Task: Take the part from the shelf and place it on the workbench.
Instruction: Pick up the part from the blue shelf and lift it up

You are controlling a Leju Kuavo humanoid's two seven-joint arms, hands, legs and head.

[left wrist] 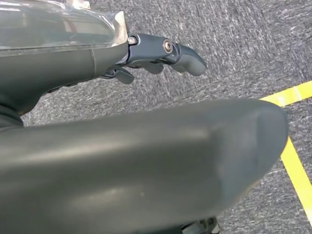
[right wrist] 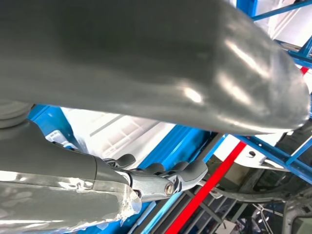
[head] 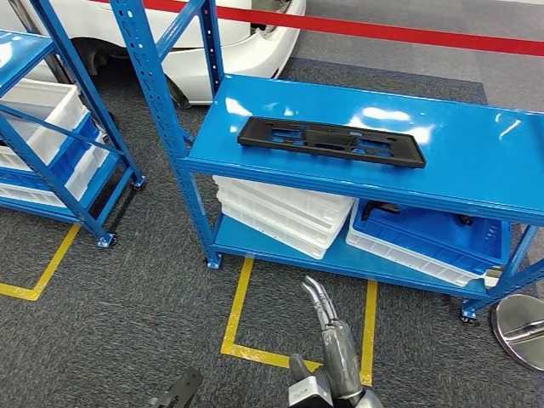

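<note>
**Part's sitting on top of the shelf**

Big blue shelf (head: 461, 161), with a long flat black part (head: 331, 141) full of cutouts lying on its top. Right hand (head: 331, 340) is empty, fingers loosely extended. Left hand (left wrist: 162, 51) empty too, fingers out.

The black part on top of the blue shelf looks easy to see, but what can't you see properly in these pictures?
- Blue bin, head view: the shelf top covers its far side, so most of what it holds is hidden.
- Left hand, head view: cut off by the bottom edge.
- Right hand, right wrist view: the thick thumb blocks much of the scene.
- Black part: its underside is hidden.
</note>
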